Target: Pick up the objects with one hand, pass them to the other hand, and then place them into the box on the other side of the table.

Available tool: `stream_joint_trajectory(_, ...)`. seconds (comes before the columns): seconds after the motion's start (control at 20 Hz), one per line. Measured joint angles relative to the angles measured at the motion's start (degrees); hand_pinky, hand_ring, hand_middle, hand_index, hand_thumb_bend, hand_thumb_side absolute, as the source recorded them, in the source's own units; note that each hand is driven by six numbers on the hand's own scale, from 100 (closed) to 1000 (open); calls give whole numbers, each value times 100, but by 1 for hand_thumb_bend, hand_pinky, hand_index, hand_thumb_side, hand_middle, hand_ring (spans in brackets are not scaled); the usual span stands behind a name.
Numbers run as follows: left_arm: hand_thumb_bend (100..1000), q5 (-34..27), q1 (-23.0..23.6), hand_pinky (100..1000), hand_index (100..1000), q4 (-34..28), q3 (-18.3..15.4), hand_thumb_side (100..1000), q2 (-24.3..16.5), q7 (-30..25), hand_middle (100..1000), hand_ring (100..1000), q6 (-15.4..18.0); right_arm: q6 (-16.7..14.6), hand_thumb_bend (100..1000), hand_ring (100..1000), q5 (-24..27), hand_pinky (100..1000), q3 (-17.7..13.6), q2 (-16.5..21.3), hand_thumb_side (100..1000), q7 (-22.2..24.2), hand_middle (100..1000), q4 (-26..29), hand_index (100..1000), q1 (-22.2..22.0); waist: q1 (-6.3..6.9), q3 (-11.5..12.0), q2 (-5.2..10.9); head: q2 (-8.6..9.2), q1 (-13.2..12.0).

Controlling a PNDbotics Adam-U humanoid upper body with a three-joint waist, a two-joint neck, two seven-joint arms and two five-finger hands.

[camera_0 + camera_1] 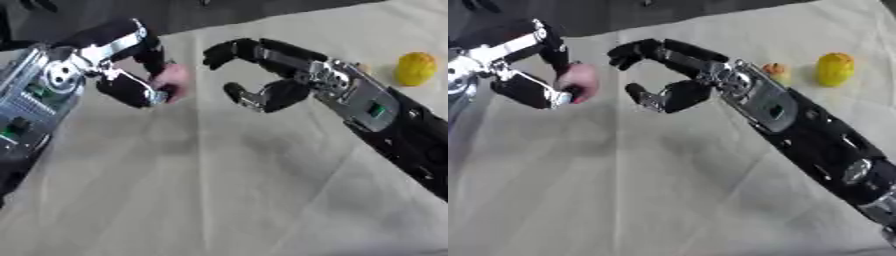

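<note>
Left hand (131, 75) clasped a pink object (175, 80); right hand (262, 75), part-open and empty, waited beside: a mistimed release risked dropping it.

We see left hand (131, 75) at table's (219, 200) far left, object (175, 77) in it; right hand (262, 75) just beside, rightward; two small objects (836, 69) (774, 68) far right.

A pink rounded object (173, 80) sits pinched in the left hand (131, 75) above the table (219, 190); a yellow object (414, 69) and a small orange one (774, 69) lie by the far right edge
</note>
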State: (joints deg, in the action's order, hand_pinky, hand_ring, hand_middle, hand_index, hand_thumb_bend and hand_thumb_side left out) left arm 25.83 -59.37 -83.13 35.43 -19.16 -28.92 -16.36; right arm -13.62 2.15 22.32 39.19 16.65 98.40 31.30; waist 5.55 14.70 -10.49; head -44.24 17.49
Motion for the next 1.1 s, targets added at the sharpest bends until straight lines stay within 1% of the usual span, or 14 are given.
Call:
stream_joint_trajectory(0.1,322,9,19,716,402,0,-29,101,-72,1,420,538,2,0,100,855,-26,988,3,3,476,0,840,-10,934,-7,0,0,0,0,0)
stream_joint_trajectory(0.2,335,30,48,718,403,0,-66,100,-173,5,421,539,6,-1,100,854,-47,987,5,9,477,1,840,-10,933,-8,0,0,0,0,-13)
stream_joint_trajectory(0.4,352,45,123,723,404,-2,-218,100,-500,78,421,540,1,-1,100,853,-81,987,5,45,471,2,839,-10,932,-14,0,0,0,0,-75)
stream_joint_trajectory(0.75,350,-54,299,726,406,82,-616,100,-1134,316,423,541,-36,-5,100,853,-82,986,4,83,461,-1,839,20,931,-58,0,2,0,0,-325)
stream_joint_trajectory(1.1,342,-159,474,727,407,198,-894,100,-1492,478,423,541,-58,-30,100,852,-82,985,-4,114,446,-30,838,93,929,-64,0,4,0,0,-586)
